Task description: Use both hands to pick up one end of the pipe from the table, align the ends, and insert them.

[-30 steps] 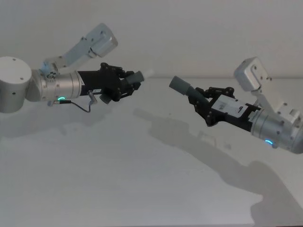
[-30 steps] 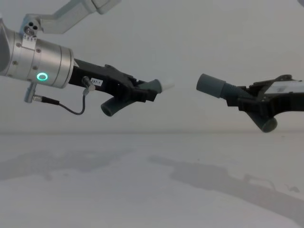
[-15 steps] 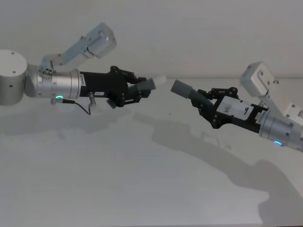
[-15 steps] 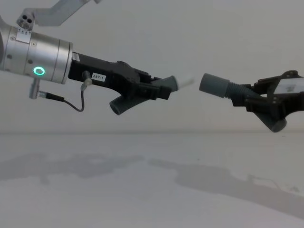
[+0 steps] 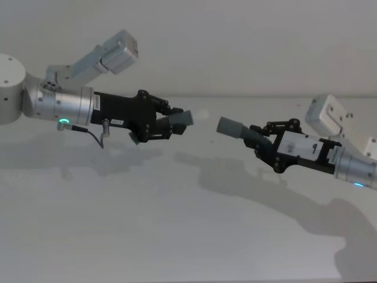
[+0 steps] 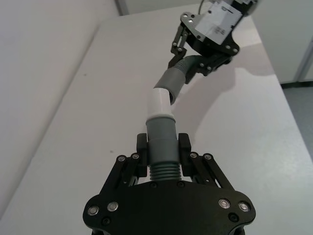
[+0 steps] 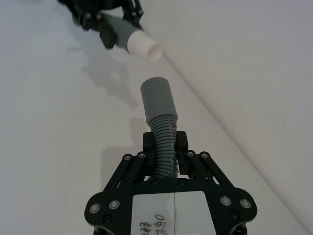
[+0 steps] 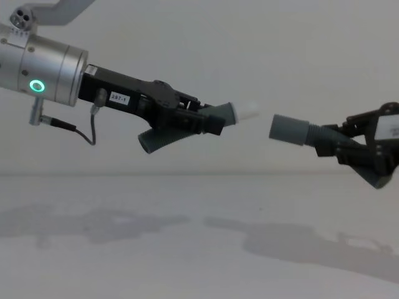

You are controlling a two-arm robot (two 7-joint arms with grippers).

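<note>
Both pipe pieces are held in the air above the table point(image 5: 147, 230). My left gripper point(image 5: 169, 121) is shut on the smooth grey cuff of one piece point(image 8: 219, 116), whose white tip point(image 8: 248, 111) points toward the right arm. My right gripper point(image 5: 264, 143) is shut on the other ribbed piece point(image 7: 164, 133), whose wide grey sleeve mouth point(image 8: 288, 129) faces the tip. A small gap separates the two ends. In the right wrist view the white tip point(image 7: 144, 46) sits off to one side of the sleeve point(image 7: 157, 97). In the left wrist view the tip point(image 6: 160, 102) lines up with the sleeve point(image 6: 173, 80).
The white-grey table point(image 8: 187, 249) below carries only the arms' shadows. A plain pale wall stands behind it. The table's edge and the floor show at one side of the left wrist view.
Both arms have shifted toward the right and a little lower. The left gripper has reached forward, and the gap between white tip and sleeve mouth has shrunk from wide to small.
</note>
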